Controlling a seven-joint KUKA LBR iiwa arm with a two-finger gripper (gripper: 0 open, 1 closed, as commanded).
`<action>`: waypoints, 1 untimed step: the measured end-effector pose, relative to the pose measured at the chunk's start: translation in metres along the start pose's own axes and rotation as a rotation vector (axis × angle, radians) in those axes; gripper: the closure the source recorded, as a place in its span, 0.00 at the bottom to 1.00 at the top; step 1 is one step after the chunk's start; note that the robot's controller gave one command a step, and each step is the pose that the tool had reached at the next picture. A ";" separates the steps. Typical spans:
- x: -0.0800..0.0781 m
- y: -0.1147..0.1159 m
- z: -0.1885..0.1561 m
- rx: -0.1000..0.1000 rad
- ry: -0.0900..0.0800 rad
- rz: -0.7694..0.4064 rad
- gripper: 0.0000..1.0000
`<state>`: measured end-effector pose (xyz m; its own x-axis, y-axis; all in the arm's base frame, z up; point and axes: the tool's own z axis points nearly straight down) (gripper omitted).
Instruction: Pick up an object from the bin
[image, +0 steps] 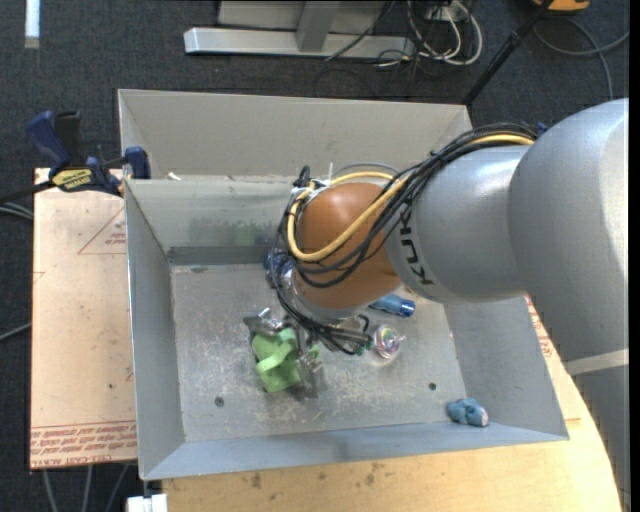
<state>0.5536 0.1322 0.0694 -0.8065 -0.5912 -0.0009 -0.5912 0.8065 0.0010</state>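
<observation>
My gripper (285, 352) is down near the middle of the bin floor, under the orange wrist cover. Its metal fingers (264, 324) stand on either side of a crumpled light-green soft thing (274, 358), which sits between them on the floor. Just right of the gripper lies a small clear, shiny piece (387, 343). A blue thing (396, 306) pokes out from beneath the arm a little above it.
A small blue lump (466, 412) rests at the bin's front right corner. The arm and its cables cover the bin's back right part. The left and front stretches of the floor hold nothing but scuffs.
</observation>
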 end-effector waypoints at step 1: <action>-0.001 0.001 0.000 -0.002 -0.001 0.003 0.00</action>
<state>0.5537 0.1331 0.0694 -0.8082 -0.5889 -0.0021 -0.5889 0.8082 0.0031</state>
